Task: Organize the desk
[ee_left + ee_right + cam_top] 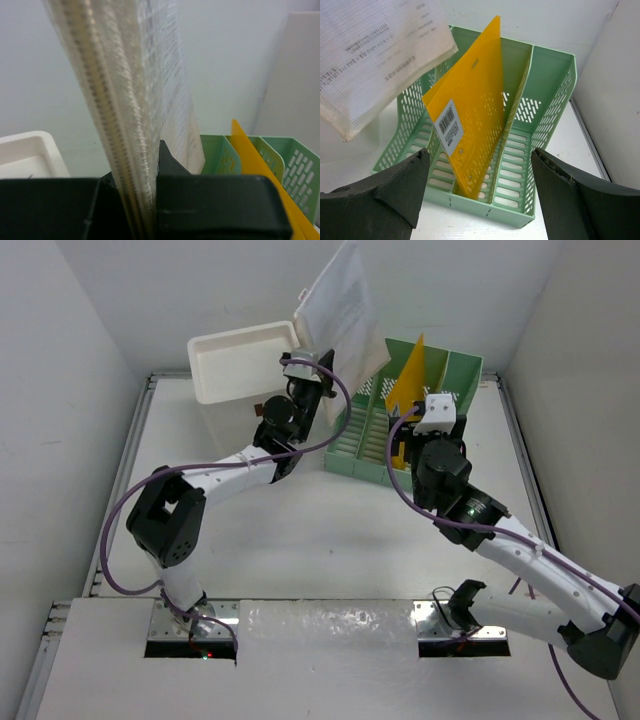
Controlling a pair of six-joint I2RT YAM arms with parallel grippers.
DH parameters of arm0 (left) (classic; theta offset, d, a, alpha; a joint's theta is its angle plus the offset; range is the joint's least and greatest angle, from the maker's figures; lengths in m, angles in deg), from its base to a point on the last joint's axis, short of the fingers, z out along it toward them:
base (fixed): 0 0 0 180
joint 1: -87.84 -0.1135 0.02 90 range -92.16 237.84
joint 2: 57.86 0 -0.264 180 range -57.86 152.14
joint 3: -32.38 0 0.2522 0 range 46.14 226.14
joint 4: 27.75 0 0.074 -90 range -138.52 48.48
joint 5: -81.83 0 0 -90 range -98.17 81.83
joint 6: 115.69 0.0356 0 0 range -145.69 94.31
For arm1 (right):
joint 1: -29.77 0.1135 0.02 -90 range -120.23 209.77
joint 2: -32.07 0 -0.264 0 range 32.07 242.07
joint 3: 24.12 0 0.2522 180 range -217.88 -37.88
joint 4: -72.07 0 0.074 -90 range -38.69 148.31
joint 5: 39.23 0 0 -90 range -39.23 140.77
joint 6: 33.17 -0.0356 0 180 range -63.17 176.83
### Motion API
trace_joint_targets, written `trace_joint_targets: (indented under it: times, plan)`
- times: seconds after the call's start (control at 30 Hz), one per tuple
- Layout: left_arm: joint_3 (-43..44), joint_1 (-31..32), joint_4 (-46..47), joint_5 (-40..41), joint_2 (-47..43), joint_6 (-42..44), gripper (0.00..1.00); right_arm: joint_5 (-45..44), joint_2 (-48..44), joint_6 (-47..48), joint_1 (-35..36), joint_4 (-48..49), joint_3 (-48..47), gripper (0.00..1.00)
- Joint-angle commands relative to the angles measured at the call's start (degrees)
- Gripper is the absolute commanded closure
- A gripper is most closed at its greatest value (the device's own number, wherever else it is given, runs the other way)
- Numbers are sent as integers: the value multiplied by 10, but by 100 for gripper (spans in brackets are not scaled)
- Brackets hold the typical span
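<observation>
- White rectangular surface with silver metal rails (300, 550): spread beneath both arms, white walls behind and at the sides.
- Toward its far right: green slotted plastic file rack (551, 100), with a yellow plastic folder (475, 115) standing tilted inside it.
- Left of the rack: white plastic box (215, 345).
- Left gripper (318, 375): clamped tight on the lower edge of a white mesh pouch of printed papers (340, 310), raised between box and rack.
- Right gripper (479, 165): jaws wide apart, nothing held, facing rack and folder.

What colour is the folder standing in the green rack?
The folder is orange-yellow; the right wrist view shows it best.
</observation>
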Motion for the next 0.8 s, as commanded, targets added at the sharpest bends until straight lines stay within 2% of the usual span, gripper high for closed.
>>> trace_joint_targets:
  times: [0.0, 0.23, 0.37, 0.57, 0.77]
  plan:
    - [16, -2, 92, 40, -16, 21, 100, -9, -7, 5, -1, 20, 0, 21]
    - [70, -3, 33, 38, -57, 17, 100, -2, -7, 16, -1, 29, 2, 20]
    - [77, -3, 12, 45, -52, -15, 100, -2, -11, 17, -1, 35, 6, 20]
    - [77, -4, 29, 61, -48, 8, 100, 3, -14, 23, -1, 52, -1, 20]
    - [68, -8, 26, 0, -18, -33, 100, -1, -19, 27, 0, 40, 1, 20]
